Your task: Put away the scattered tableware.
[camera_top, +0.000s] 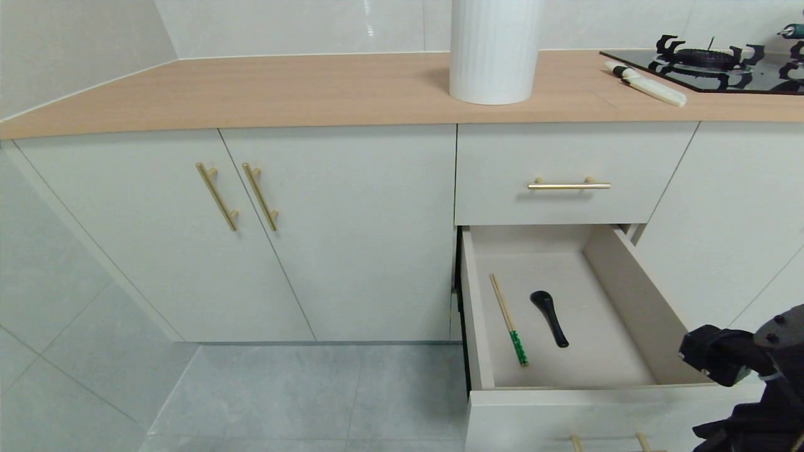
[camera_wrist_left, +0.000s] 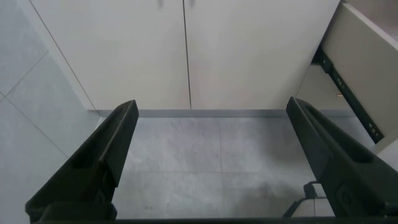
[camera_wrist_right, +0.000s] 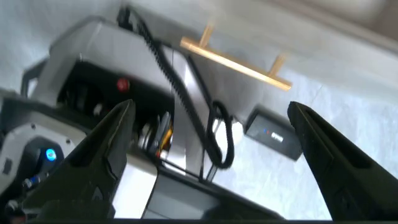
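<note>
Head view with the task looking well advanced: a pair of chopsticks and a black spoon are lying side by side, not touching, in the open lower drawer. A pale utensil is lying on the far countertop beside the hob, probably left to store. The left gripper and right gripper are both hanging spread and empty.

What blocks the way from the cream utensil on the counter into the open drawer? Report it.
Nothing visible does. The cream utensil lies free on the counter beside the stove, and the open drawer below is uncovered; the chopsticks and black spoon inside leave bare floor to their right.
</note>
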